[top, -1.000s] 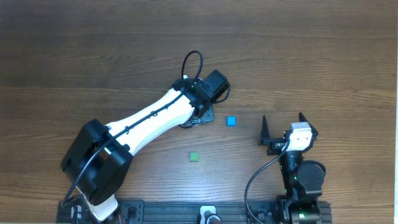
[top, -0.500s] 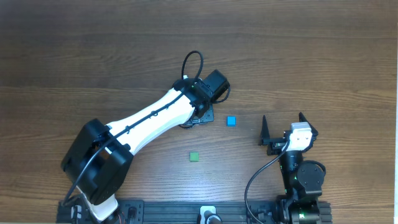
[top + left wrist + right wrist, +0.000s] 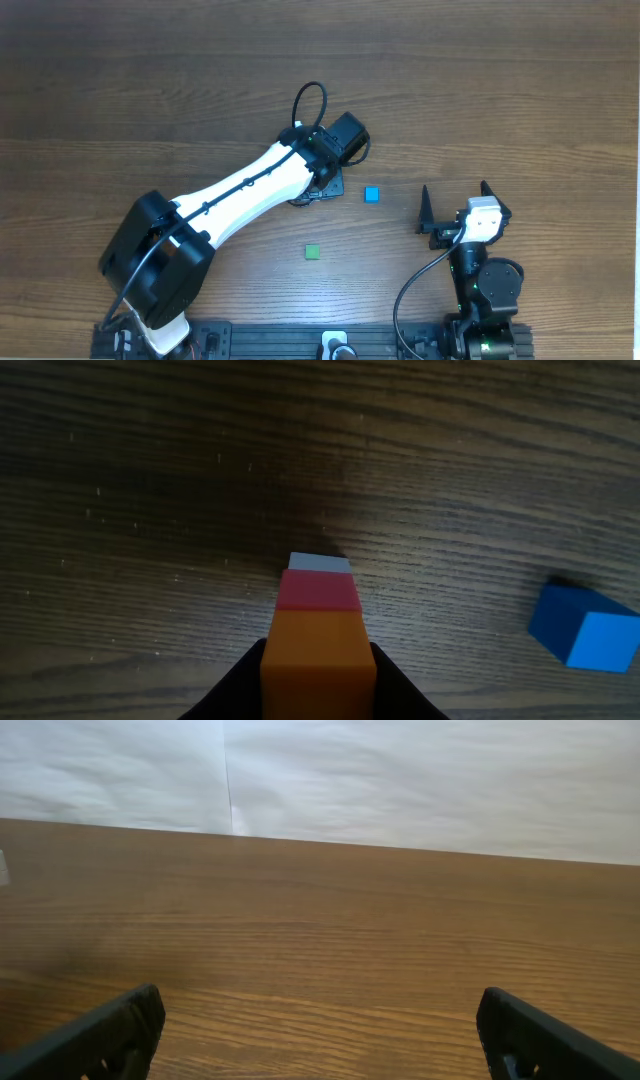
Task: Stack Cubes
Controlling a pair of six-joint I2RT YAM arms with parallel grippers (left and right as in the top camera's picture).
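Note:
My left gripper [image 3: 318,678] is shut on an orange cube [image 3: 318,645]. That cube sits on a red cube [image 3: 318,591], which rests on a pale grey cube [image 3: 320,563], so the three form one column on the wooden table. A blue cube [image 3: 585,626] [image 3: 372,194] lies loose on the table just right of the stack. A green cube [image 3: 312,252] lies nearer the arm bases. In the top view the left arm [image 3: 250,190] hides the stack. My right gripper [image 3: 452,208] [image 3: 320,1040] stands open near its base, holding nothing.
The wooden table [image 3: 150,90] spreads bare behind and to both sides of the arms. A white wall [image 3: 400,780] stands beyond the table's far edge in the right wrist view. A black cable loop [image 3: 310,105] rises above the left wrist.

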